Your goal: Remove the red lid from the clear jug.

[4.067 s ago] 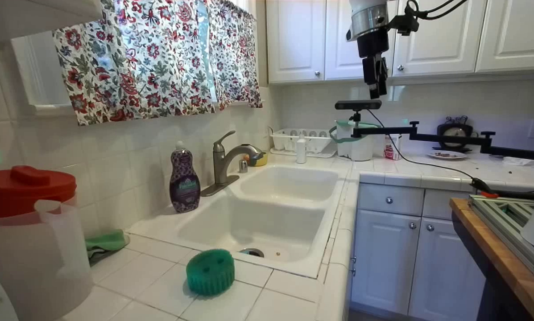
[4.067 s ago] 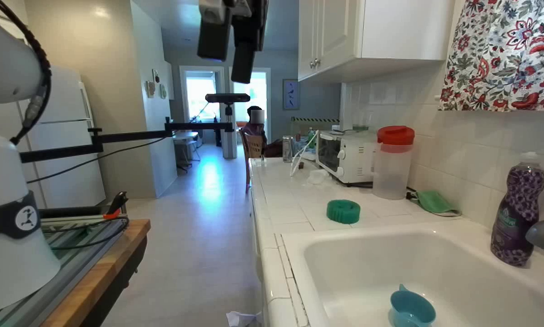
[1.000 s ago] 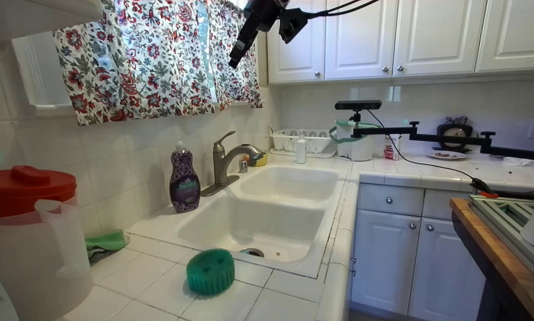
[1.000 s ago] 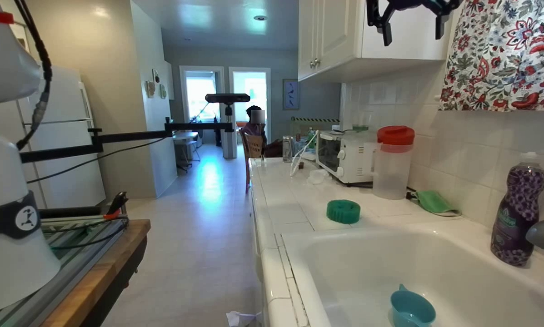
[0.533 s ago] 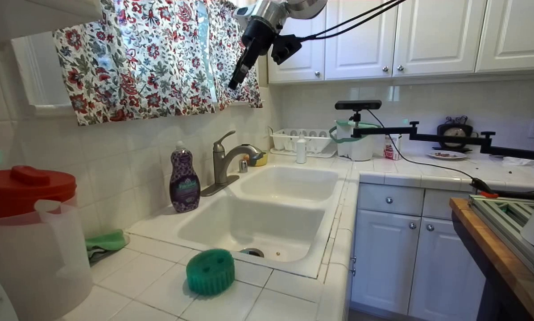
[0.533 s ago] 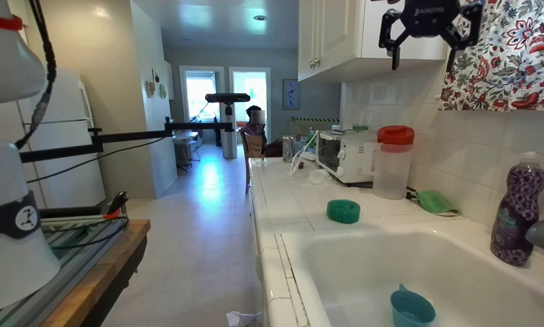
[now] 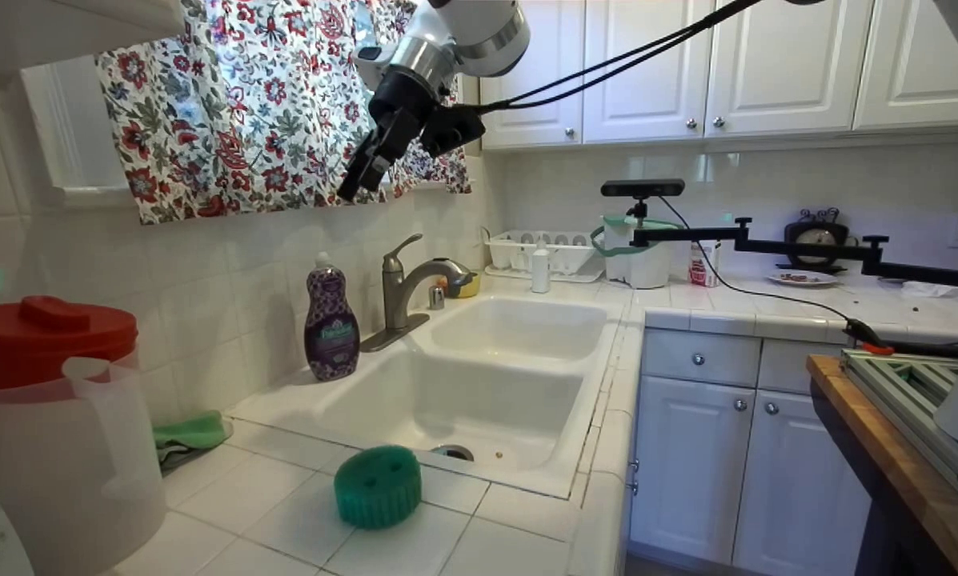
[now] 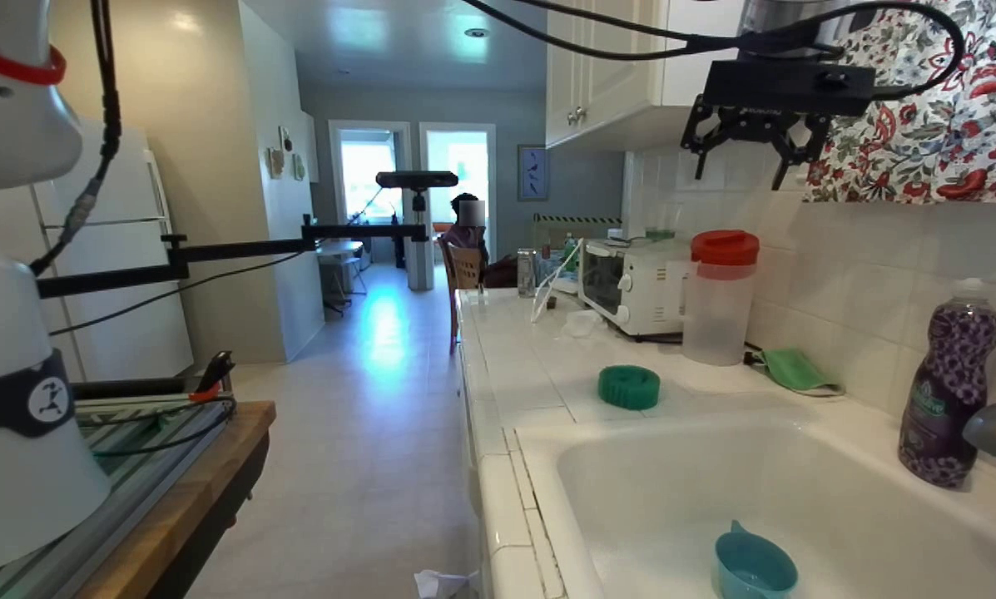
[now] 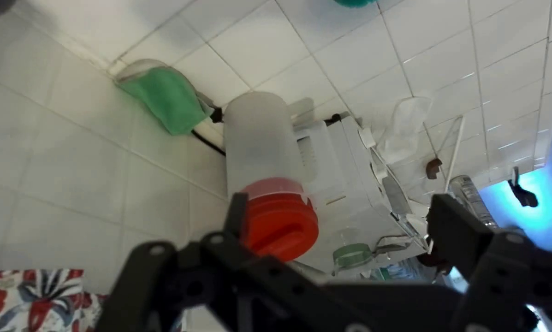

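Note:
The red lid (image 7: 54, 340) sits on the clear jug (image 7: 62, 472), which stands upright on the counter by the tiled wall. Both also show in an exterior view, the lid (image 8: 724, 248) above the jug body (image 8: 718, 320). My gripper (image 8: 740, 176) is open and empty, in the air above the lid's height and apart from it. It also shows before the curtain in an exterior view (image 7: 352, 192). In the wrist view the lid (image 9: 282, 226) lies beyond the open gripper (image 9: 344, 210), nearer the left finger, which hides part of its edge. The jug (image 9: 259, 138) shows above it.
A white toaster oven (image 8: 651, 287) stands beside the jug. A green cloth (image 8: 797, 370), a green scrubber (image 8: 628, 388), a purple soap bottle (image 8: 947, 395) and a faucet (image 7: 398, 296) are around the sink (image 7: 479, 400). A curtain (image 7: 270, 104) hangs behind the gripper.
The arm has swung from the far cabinets across the sink toward the window wall. In the last second the gripper has come lower and closer to the jug. The lid and jug have not moved.

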Robot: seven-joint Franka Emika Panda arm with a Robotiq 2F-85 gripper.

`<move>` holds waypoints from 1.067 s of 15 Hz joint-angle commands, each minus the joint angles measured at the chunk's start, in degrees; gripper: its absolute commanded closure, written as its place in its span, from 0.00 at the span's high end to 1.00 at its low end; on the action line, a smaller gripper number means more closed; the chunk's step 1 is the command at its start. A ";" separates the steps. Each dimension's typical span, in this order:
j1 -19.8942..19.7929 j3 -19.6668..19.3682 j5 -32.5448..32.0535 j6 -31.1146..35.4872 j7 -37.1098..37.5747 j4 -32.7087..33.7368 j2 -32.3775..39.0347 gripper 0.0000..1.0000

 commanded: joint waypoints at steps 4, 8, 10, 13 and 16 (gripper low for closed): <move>-0.04 2.70 -0.75 -3.99 0.49 8.31 5.82 1.00; -0.28 2.65 -0.73 -3.96 0.48 8.29 5.68 1.00; -0.27 2.65 -0.73 -3.96 0.48 8.29 5.68 1.00; -0.75 3.55 1.22 -3.18 -0.16 8.62 6.52 1.00; -0.45 5.06 4.65 -0.72 0.52 10.34 8.19 1.00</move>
